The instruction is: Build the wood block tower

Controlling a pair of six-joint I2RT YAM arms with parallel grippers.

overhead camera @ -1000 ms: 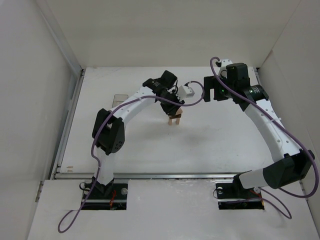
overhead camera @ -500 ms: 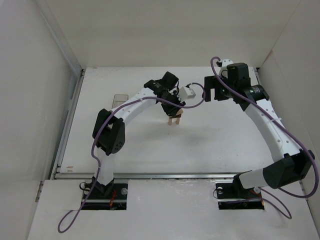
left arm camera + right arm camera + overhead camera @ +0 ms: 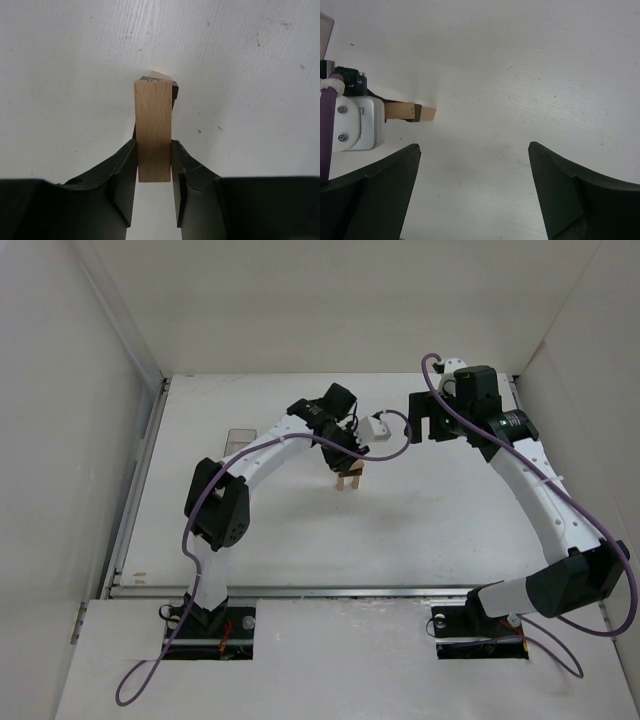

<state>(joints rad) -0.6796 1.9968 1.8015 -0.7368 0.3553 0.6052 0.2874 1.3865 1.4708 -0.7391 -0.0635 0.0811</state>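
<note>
The wood block tower (image 3: 350, 480) stands mid-table as a tiny arch: two light-tan uprights with a flat bar across them. My left gripper (image 3: 346, 460) reaches down onto it from behind. In the left wrist view the flat bar (image 3: 154, 130) lies between the black fingers (image 3: 120, 170), and my left gripper (image 3: 153, 145) is shut on its near end; an upright's top (image 3: 161, 74) peeks out beyond the bar's far end. My right gripper (image 3: 430, 422) hovers to the tower's right, apart from it. Seen from its wrist, my right gripper (image 3: 475, 146) is open and holds nothing, and the bar's end (image 3: 426, 113) shows at the left.
White walls enclose the table on three sides. A metal rail (image 3: 300, 591) runs along the near edge. The left arm's white wrist camera (image 3: 360, 125) and purple cable (image 3: 327, 140) fill the left side of the right wrist view. A small clear plastic piece (image 3: 237, 439) lies at the left.
The right gripper has stayed still. The left gripper stays closed on the bar over the uprights.
</note>
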